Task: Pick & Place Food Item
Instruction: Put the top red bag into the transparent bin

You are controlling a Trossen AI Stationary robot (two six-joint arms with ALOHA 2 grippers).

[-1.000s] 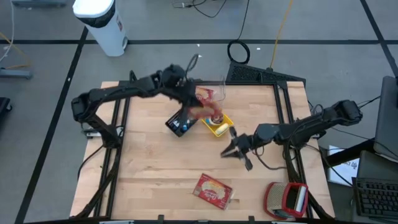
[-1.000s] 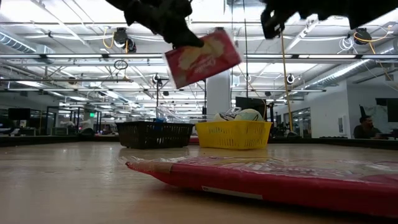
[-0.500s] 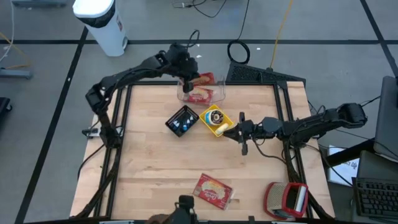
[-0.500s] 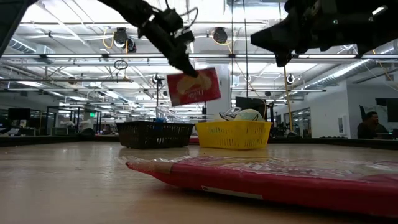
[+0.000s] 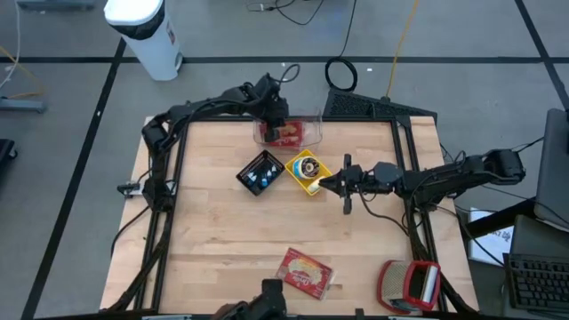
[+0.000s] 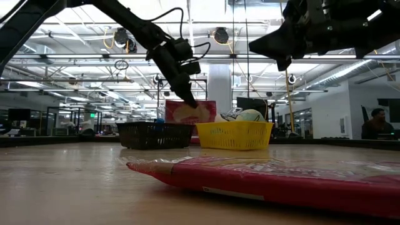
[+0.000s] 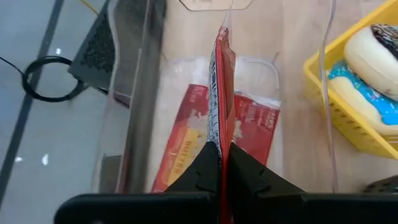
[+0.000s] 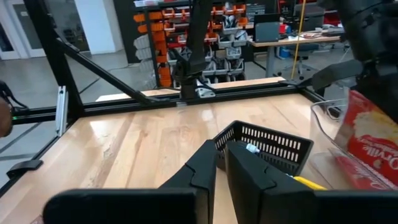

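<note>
From above, the left gripper point(image 5: 277, 123) sits over the clear plastic bin point(image 5: 313, 133) at the table's far edge, pinching a red snack packet point(image 5: 286, 135). The right gripper point(image 5: 331, 184) hovers beside the yellow basket point(image 5: 318, 184), fingers nearly together, empty. At table level, that packet point(image 6: 189, 111) hangs behind the black basket point(image 6: 155, 134). The left wrist camera shows fingers point(image 7: 208, 163) clamped on the packet's edge point(image 7: 222, 93), above another packet point(image 7: 252, 127) lying in the bin.
</note>
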